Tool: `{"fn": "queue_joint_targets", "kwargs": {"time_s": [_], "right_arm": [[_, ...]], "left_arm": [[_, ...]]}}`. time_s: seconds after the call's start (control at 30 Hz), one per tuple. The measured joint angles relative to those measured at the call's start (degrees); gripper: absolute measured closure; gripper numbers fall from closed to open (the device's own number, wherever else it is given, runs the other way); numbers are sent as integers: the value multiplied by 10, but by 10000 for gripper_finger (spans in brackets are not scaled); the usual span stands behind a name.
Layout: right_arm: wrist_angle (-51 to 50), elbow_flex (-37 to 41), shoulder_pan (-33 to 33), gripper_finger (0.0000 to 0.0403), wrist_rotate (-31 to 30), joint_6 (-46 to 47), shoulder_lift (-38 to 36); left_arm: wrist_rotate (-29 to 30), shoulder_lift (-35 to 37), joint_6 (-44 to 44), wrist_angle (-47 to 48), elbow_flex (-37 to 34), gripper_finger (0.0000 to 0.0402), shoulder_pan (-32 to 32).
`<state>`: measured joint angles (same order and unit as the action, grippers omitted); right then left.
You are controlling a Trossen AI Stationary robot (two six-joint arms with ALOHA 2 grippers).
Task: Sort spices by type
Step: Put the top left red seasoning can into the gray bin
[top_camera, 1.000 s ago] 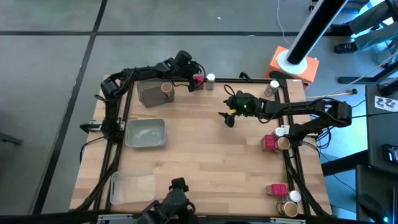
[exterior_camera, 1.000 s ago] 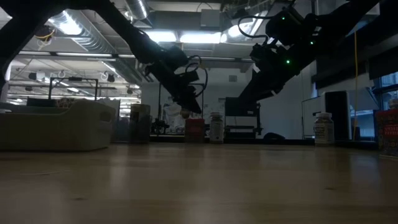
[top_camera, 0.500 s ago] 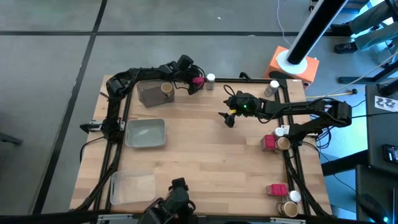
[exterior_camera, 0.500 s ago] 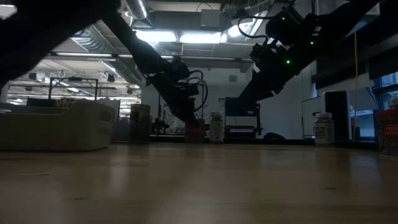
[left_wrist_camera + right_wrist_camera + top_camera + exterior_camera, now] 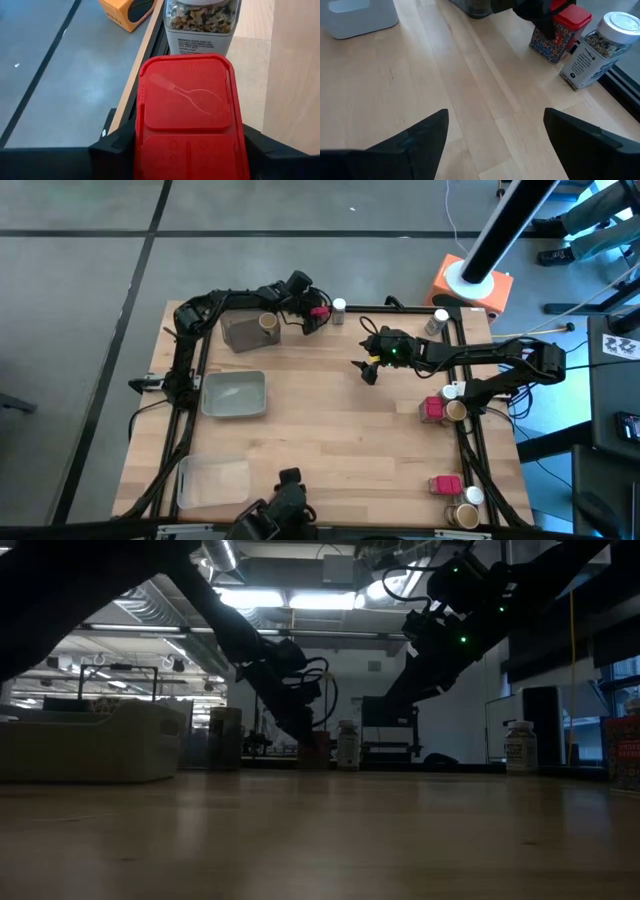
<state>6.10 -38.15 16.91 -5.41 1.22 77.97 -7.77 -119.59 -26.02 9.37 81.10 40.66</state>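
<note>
Pale wooden table fills the high view, and at its upper middle the left gripper (image 5: 314, 313) straddles a red-lidded spice packet (image 5: 187, 107), fingers either side and already gripping it. A good grasp would likely squeeze squarely on the flat sides, then lift straight up. Just beside it stands a white-capped jar (image 5: 339, 307), which a sideways swing could topple. A tan-topped jar (image 5: 268, 323) sits at the left. The right gripper (image 5: 366, 368) hovers mid-table, fingers spread, empty.
</note>
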Motion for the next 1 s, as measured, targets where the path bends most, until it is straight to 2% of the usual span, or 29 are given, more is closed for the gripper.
{"fn": "queue_joint_targets", "kwargs": {"time_s": [0.1,0.27,0.47,0.7,1.0], "right_arm": [[0,0,0,77,0,0,0],[-1,0,0,77,0,0,0],[-1,0,0,77,0,0,0],[31,0,0,77,0,0,0],[63,0,0,77,7,-2,0]], "left_arm": [[15,3,1,2,0,209,-7],[83,37,-2,41,0,209,-35],[107,116,27,76,0,209,-76],[155,226,67,159,0,208,-134],[176,325,160,248,0,208,-225]]}}
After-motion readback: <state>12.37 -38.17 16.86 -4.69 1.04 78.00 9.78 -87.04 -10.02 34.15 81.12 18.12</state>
